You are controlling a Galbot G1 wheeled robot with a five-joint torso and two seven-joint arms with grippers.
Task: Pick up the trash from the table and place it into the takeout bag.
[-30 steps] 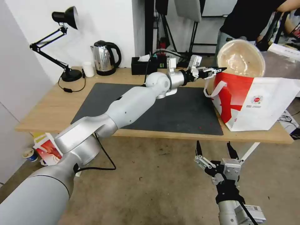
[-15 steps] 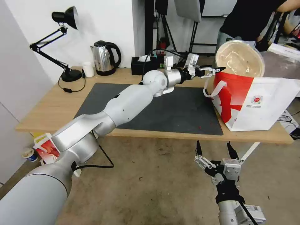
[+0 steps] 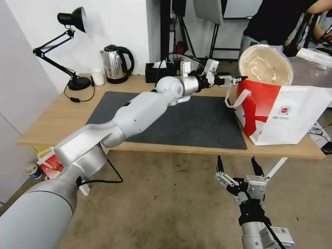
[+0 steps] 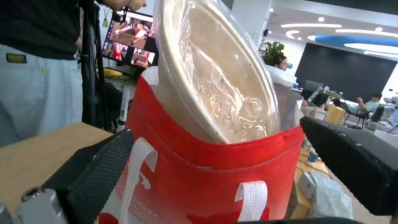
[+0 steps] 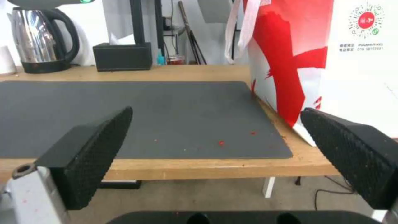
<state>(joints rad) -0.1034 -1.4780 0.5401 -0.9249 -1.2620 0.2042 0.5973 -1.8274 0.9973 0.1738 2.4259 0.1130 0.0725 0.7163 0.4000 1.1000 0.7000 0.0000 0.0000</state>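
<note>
The left gripper (image 3: 232, 78) is stretched out over the far side of the table (image 3: 52, 121), level with the top of the takeout bag (image 3: 297, 114) and just beside its red end. Its fingers are spread apart with nothing between them; in the left wrist view the two black pads frame the bag's red wall without touching it. The right gripper (image 3: 238, 166) is held in front of the table edge, above the height of the tabletop, also spread wide and empty, an idle arm waiting.

A large round bowl (image 3: 265, 65) stands on edge in the mouth of the bag, tilted, with most of its pale lidded top sticking up above the red rim. From the left wrist camera the bowl (image 4: 215, 81) looks wrapped or lidded in clear plastic, its lower part sunk inside the bag (image 4: 232, 174).

The dark grey mat (image 3: 193, 121) on the table holds only a few tiny red crumbs. A steel kettle (image 3: 116, 64), a black tissue box (image 3: 157, 72) and a desk lamp (image 3: 65, 45) stand along the back edge. The cup and the second bowl cannot be seen; they may already be in the bag.

My judgement: the job looks nearly or fully done, the one loose end being the bowl that is not fully down inside.
</note>
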